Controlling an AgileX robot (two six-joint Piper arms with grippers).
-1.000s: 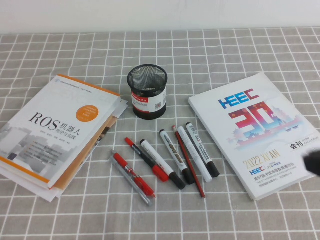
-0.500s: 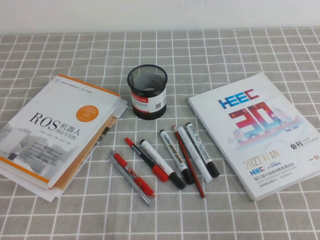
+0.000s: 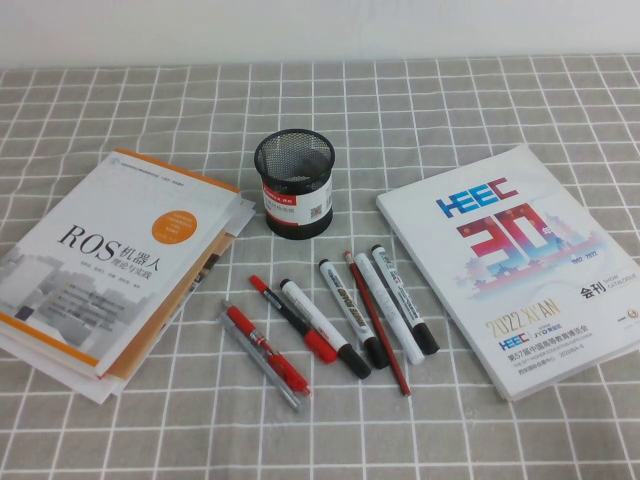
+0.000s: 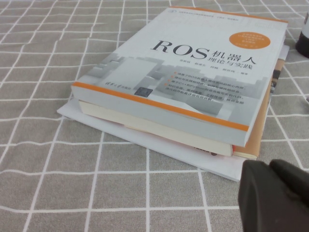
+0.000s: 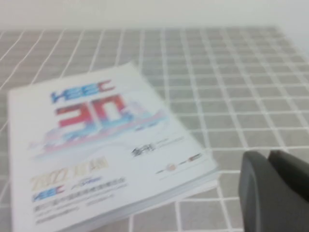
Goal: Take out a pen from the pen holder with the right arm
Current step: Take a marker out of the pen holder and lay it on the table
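Observation:
The black mesh pen holder (image 3: pixel 293 183) stands upright mid-table, and no pen shows above its rim. Several pens lie on the cloth in front of it: a red pen (image 3: pixel 268 349), white markers with black caps (image 3: pixel 352 312) and a thin red pencil (image 3: pixel 378 322). Neither gripper appears in the high view. In the right wrist view my right gripper (image 5: pixel 268 157) is shut and holds nothing, low beside the near right corner of the HEEC magazine (image 5: pixel 96 145). My left gripper (image 4: pixel 269 166) is also shut and holds nothing, close to the near corner of the ROS book (image 4: pixel 193 77).
A stack of books topped by the ROS book (image 3: pixel 110 255) lies on the left of the grey checked cloth. The HEEC magazine (image 3: pixel 520 260) lies on the right. The white wall runs along the far edge.
One second ago the dark tip of my right gripper showed at the right edge of the high view over the magazine. It has since pulled back out of that view.

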